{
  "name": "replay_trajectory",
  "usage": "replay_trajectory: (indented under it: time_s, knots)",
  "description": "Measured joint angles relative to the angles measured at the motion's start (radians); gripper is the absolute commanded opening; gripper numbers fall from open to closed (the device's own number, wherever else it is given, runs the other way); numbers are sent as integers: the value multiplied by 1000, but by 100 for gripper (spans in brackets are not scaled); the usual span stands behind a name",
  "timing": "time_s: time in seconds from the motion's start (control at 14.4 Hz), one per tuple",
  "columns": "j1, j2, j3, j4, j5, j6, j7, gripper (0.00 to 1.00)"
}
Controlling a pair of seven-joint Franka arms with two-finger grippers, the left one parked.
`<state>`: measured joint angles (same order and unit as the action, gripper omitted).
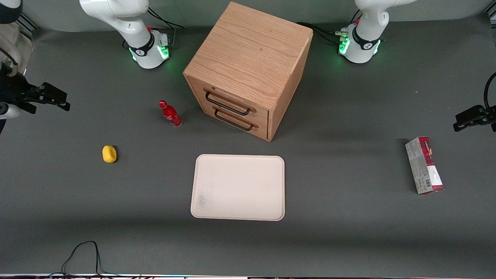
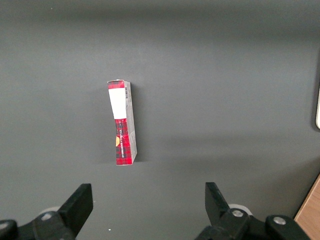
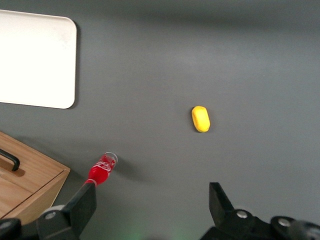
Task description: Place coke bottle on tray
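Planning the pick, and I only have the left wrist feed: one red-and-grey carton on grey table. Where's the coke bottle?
Observer: The coke bottle stands upright on the table beside the wooden cabinet, toward the working arm's end.
Operator: Tray free?
Observer: Yes. The tray lies in front of the cabinet's drawers, nearer the front camera, with nothing on it.
Operator: Gripper?
Observer: The gripper is open, holding nothing, raised over the table near the bottle.
Operator: Anything else nearby?
Observer: A small yellow object lies on the table, nearer the front camera than the bottle.
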<state>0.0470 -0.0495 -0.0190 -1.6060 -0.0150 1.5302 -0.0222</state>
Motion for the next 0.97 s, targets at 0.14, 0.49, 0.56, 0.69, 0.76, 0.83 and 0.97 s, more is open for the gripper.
replay_trajectory:
  time_s: [0.14, 0.49, 0.56, 0.69, 0.76, 0.83, 0.97]
  knots:
    - [45, -23, 1, -29, 0, 1, 43, 100]
    - [171, -128, 3, -182, 1, 41, 174, 100]
    - [198, -147, 3, -213, 1, 45, 200, 100]
    - [248, -174, 3, -266, 1, 61, 257, 100]
    - [271, -187, 3, -292, 1, 67, 280, 100]
    - [289, -203, 4, -319, 1, 73, 297, 100]
    - [304, -240, 5, -372, 5, 79, 305, 100]
